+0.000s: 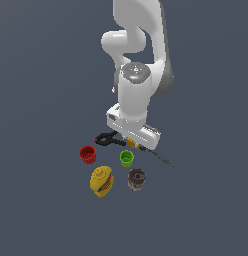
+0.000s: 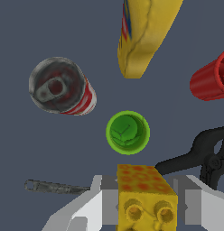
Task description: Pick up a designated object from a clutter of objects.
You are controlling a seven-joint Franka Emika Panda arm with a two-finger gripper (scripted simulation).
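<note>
The designated yellow-orange block with dark round spots sits between my gripper's fingers, which press against both of its sides. In the exterior view the gripper is low over the floor, and only a sliver of the block shows beneath the hand. I cannot tell whether the block is off the floor. Around it lie the green cup, the black clamp and the thin dark rod.
The red cup, the green cup, the dark can and the striped yellow rounded thing lie in front of the gripper. The clamp is at the exterior view's left, and the rod at its right.
</note>
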